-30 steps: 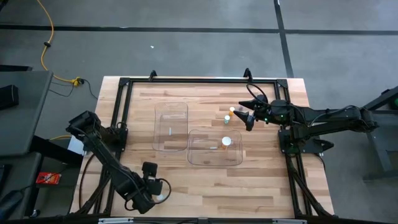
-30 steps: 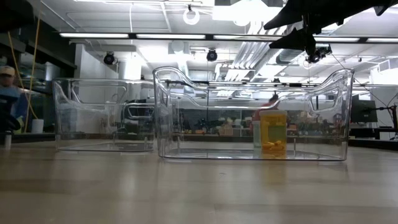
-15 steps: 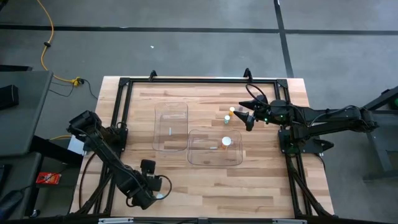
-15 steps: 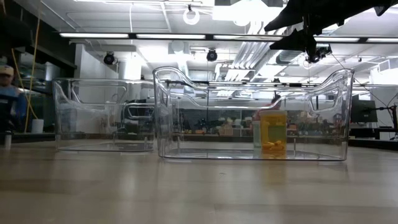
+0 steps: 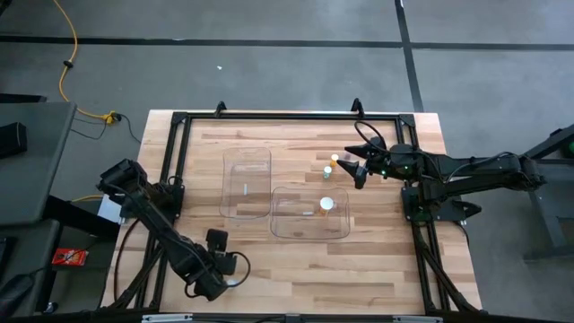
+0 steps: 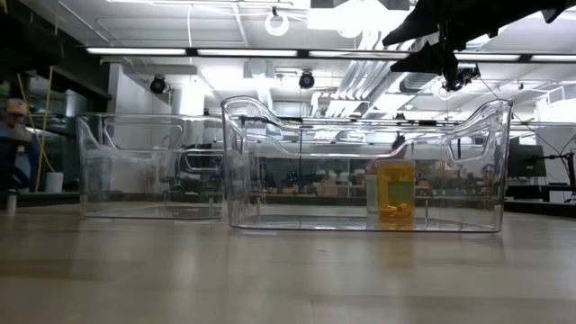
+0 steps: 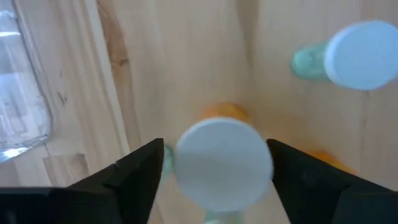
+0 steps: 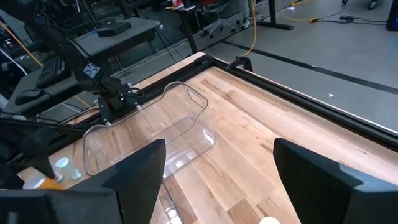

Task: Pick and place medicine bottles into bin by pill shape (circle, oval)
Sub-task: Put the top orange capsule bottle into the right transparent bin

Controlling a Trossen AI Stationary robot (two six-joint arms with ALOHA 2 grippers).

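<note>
Left gripper (image 7: 214, 168): low at the worktop's (image 5: 377, 260) near-left corner, fingers spread either side of a white-capped amber bottle (image 7: 222, 160), not visibly touching it.
Neighbour: pale green bottle (image 7: 354, 56) nearby.
Right gripper (image 5: 357, 169): fingers spread, above bottles (image 5: 330, 165) beside the bins.
Near bin (image 6: 360, 162): holds one amber bottle (image 6: 395, 191).

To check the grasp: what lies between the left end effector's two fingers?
A white-capped amber bottle stands there, shown in the left wrist view; the left end effector is open around it.
</note>
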